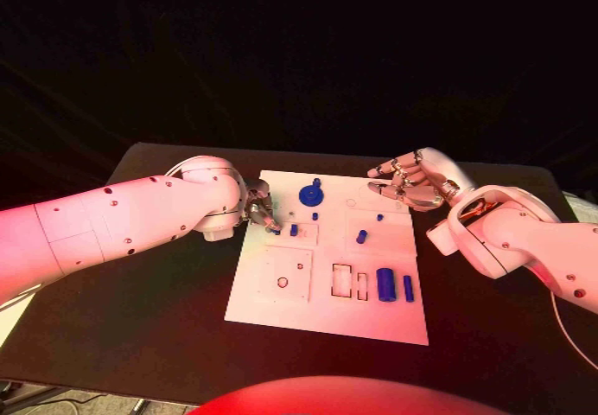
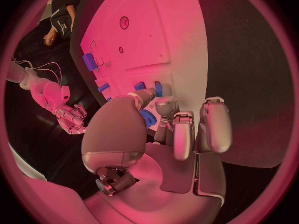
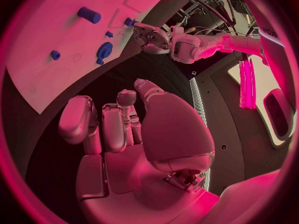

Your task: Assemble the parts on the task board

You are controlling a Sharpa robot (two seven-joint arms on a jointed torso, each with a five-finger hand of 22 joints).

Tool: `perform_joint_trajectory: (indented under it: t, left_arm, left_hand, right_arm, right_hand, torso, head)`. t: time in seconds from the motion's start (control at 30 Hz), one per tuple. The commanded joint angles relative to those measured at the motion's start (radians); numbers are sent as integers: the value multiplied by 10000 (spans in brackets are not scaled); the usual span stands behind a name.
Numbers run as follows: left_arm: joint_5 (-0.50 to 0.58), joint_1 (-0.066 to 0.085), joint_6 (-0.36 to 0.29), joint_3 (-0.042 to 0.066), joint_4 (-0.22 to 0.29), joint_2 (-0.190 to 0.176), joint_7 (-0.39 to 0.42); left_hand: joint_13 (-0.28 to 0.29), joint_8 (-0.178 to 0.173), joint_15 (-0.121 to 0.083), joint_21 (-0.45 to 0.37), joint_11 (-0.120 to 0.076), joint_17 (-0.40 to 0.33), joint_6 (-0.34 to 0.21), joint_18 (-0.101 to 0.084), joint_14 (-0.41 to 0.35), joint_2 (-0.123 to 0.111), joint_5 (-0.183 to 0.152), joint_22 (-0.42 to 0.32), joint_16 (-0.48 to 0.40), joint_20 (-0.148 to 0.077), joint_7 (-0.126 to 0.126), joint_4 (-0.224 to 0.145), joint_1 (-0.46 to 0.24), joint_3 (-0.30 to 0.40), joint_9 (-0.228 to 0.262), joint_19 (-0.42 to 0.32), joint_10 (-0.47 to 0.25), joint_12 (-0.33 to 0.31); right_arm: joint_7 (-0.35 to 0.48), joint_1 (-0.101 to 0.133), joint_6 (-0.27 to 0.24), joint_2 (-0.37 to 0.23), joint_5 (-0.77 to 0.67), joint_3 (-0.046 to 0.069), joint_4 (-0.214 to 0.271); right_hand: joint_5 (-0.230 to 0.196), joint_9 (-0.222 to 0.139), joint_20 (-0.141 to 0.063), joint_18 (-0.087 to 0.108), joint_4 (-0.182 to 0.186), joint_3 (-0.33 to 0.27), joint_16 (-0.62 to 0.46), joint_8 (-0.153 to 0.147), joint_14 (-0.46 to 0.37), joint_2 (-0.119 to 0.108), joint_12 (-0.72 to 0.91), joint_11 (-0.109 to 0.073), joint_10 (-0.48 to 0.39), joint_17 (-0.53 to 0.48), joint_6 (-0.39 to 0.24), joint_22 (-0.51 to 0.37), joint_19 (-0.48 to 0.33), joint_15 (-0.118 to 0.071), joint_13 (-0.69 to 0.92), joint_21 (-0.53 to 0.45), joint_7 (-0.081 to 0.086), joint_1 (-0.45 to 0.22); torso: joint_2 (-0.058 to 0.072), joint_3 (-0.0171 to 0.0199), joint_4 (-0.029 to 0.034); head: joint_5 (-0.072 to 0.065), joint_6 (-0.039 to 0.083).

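Note:
The white task board (image 1: 327, 307) lies in the middle of the black table. My left hand (image 1: 261, 210) reaches down at its left edge and pinches a small blue part (image 1: 274, 230) at its fingertips, close to a blue peg (image 1: 294, 230). In the left wrist view blue bits (image 2: 158, 88) show by the fingertips (image 2: 166, 103). The right wrist view shows that hand (image 3: 149, 35) with a blue part (image 3: 129, 21) at its tips. My right hand (image 1: 406, 181) hovers over the board's far right corner, fingers nearly shut, holding nothing.
Other blue parts sit on the board: a round piece (image 1: 312, 190) at the far side, a peg (image 1: 361, 235) in the middle, a cylinder (image 1: 386, 281) and a thin bar (image 1: 408, 288) by rectangular slots (image 1: 341, 280). A round hole (image 1: 283, 281) lies on the near left.

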Motion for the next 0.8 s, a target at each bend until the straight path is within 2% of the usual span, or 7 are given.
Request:
perform_joint_trajectory:
  t: [0.03,0.1,0.27,0.57,0.8]
  left_arm:
    - [-38,-32,335,-27,30,-15,-91]
    - [15,-32,337,-27,53,-20,-55]
    - [75,-32,352,-27,81,-24,17]
    - [132,-31,394,-23,21,36,69]
    - [255,-26,816,-24,-218,222,-95]
  left_hand:
    - [46,17,5,40,1,2627,125,-76,1051,10,141,852,31,-12,-33,-1406,-35,1428,7,108,87,85]
    - [79,-1,1,33,-3,2627,163,-75,1051,-22,262,852,31,-17,-38,-1451,-79,1471,6,106,89,113]
    - [76,-10,0,38,-7,2627,185,-76,1051,-37,310,859,31,-19,-42,-1477,-102,1493,6,108,85,112]
    - [47,-30,0,41,-14,2627,240,-79,1051,-66,366,868,31,-18,-57,-1521,-137,1517,-1,110,90,91]
    - [-16,-78,4,43,-7,2627,292,-81,1051,-62,400,878,31,-17,-51,-1481,-292,1490,-14,112,99,43]
  right_arm:
    - [3,-8,181,-1,94,0,10]
    - [3,-8,185,-1,101,0,12]
    - [11,-9,174,-1,108,0,10]
    - [19,-11,156,4,111,0,10]
    - [20,-11,154,11,111,0,14]
  right_hand:
    - [51,15,-16,153,6,22,-63,37,525,29,-43,-16,-45,334,48,-11,-54,28,-3,-38,0,-10]
    - [51,15,-16,153,6,22,-63,37,525,29,-43,-16,-45,334,48,-11,-54,28,-3,-38,0,-10]
    - [51,15,-16,153,6,22,-63,37,525,29,-43,-16,-45,334,48,-11,-54,28,-3,-38,0,-10]
    - [51,15,-16,153,6,22,-63,37,525,29,-43,-16,-45,334,48,-11,-54,28,-3,-38,0,-10]
    - [51,15,-16,153,6,22,-63,37,525,29,-43,-16,-45,334,48,-11,-54,28,-3,-38,0,-10]
  torso:
    - [3,-11,-2]
    - [6,-11,-5]
    - [10,-12,-16]
    - [0,-3,3]
    - [5,2,-17]
  head:
    - [-1,4]
    - [-14,7]
    - [-13,-10]
    - [-30,-43]
    - [-27,-20]
